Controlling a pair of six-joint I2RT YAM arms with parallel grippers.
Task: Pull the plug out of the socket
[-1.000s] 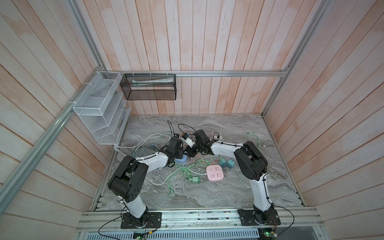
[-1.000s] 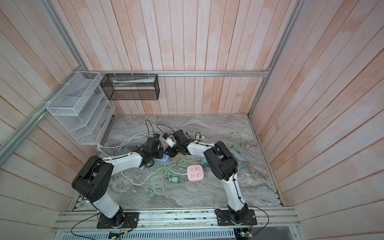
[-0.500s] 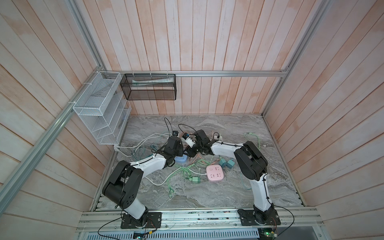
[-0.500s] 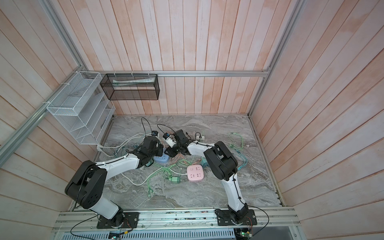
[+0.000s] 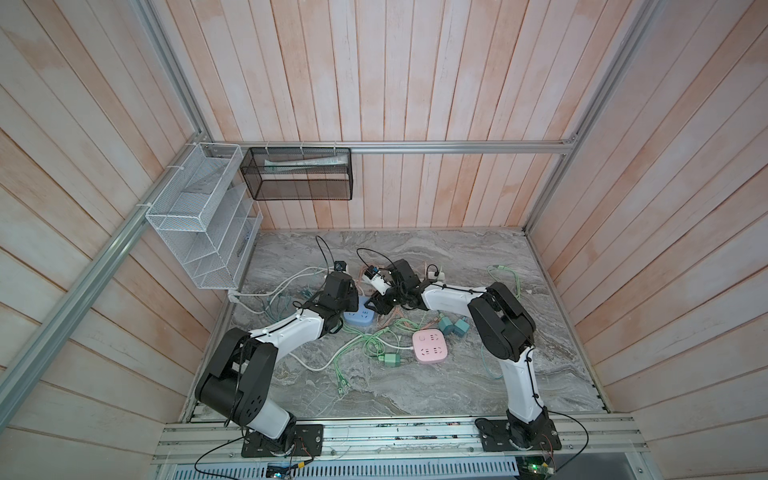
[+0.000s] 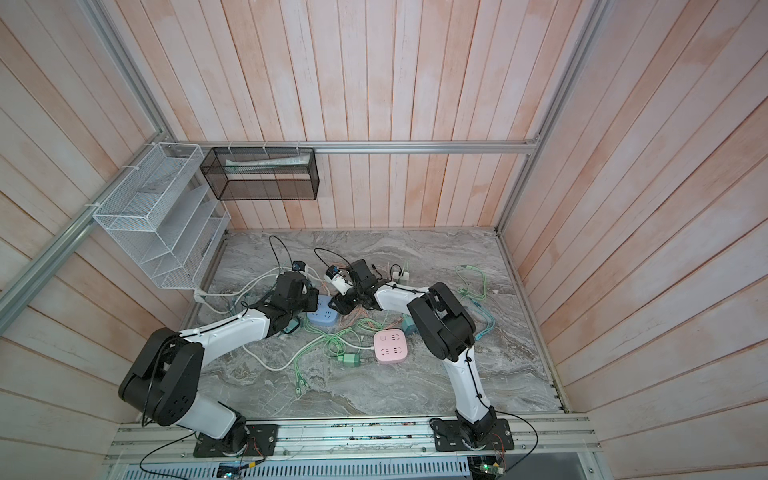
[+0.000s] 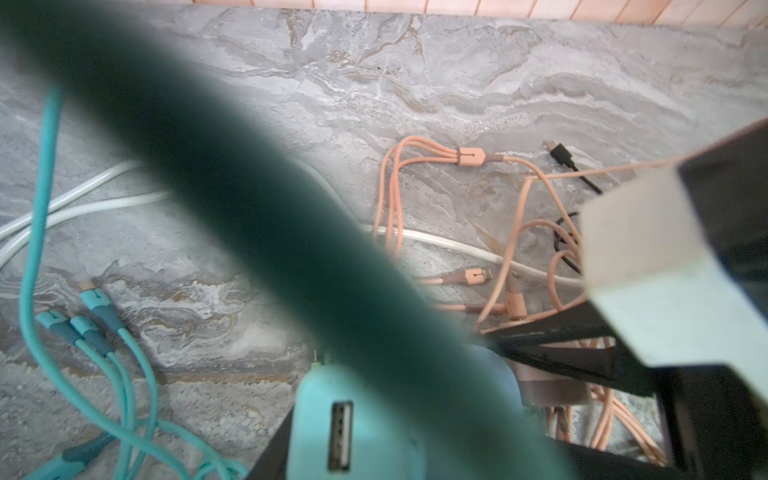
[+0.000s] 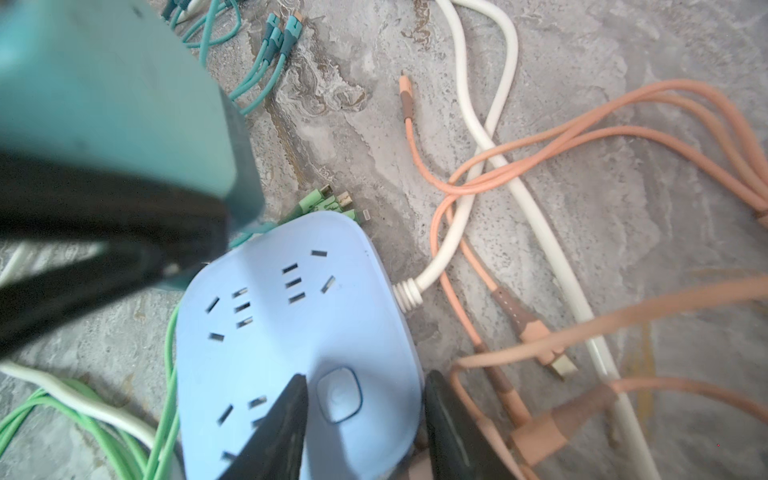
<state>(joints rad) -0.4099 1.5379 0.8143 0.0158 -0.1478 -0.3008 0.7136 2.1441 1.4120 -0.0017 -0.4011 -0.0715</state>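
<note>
The pale blue socket (image 8: 291,332) lies on the marble top, and in both top views it sits between the two grippers (image 5: 360,318) (image 6: 323,316). All of its slots that show are empty. My left gripper (image 7: 353,449) is shut on the teal plug (image 7: 332,428), a block with a USB port. The plug (image 8: 104,95) hangs off the socket, above its left side. My right gripper (image 8: 361,415) is part open over the socket's button end. One of its fingers (image 8: 274,432) lies on the top face and the other is outside the edge. A blurred dark cable crosses the left wrist view.
Peach cables (image 8: 582,137), green cables (image 5: 357,345), teal cables (image 7: 104,345) and a white cord (image 8: 507,166) lie tangled around the socket. A pink socket (image 5: 430,346), a green plug (image 5: 390,359) and teal plugs (image 5: 453,326) lie toward the front. A white mesh rack (image 5: 199,216) and a black basket (image 5: 299,174) hang on the walls.
My left arm's elbow has swung toward the front left, and its gripper has drawn slightly back and up with the plug. The right arm has stayed on the socket.
</note>
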